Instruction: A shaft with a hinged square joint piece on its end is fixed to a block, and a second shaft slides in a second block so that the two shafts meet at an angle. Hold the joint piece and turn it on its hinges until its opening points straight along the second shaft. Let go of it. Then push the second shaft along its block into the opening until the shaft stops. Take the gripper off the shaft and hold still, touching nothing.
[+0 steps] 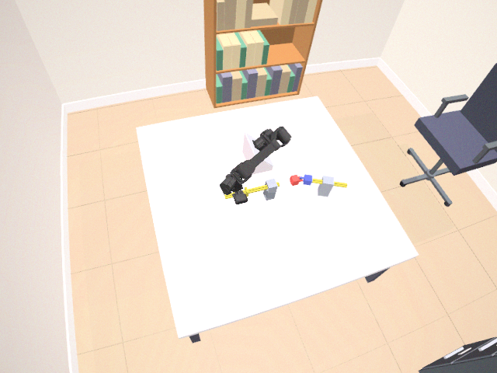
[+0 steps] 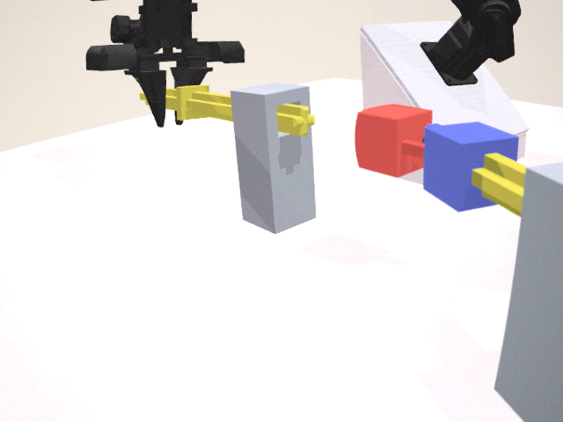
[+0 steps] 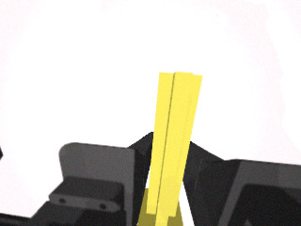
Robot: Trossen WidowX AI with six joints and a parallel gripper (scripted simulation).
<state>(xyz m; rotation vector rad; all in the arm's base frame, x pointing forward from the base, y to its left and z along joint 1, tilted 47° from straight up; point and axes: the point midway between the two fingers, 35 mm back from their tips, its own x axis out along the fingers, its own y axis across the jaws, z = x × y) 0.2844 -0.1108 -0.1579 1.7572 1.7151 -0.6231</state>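
Note:
The yellow second shaft (image 1: 258,188) (image 2: 215,104) (image 3: 176,104) lies through its grey block (image 1: 269,191) (image 2: 273,172), with its inner end showing past it. My gripper (image 1: 238,194) (image 2: 169,123) (image 3: 164,137) straddles this shaft on the outer side of its yellow collar (image 1: 246,191) (image 2: 185,104). The fingers are drawn close around the shaft but remain slightly open, with thin gaps in the wrist view. The red joint piece (image 1: 294,179) (image 2: 393,141) stands apart from that shaft, hinged to the blue piece (image 1: 307,179) (image 2: 471,165). Its opening is hidden.
The fixed yellow shaft (image 1: 339,184) (image 2: 504,181) passes through the other grey block (image 1: 325,187) (image 2: 537,281) at the right. A pale wedge (image 1: 262,167) (image 2: 391,76) carries the arm's base. A white table (image 1: 280,256) lies under everything.

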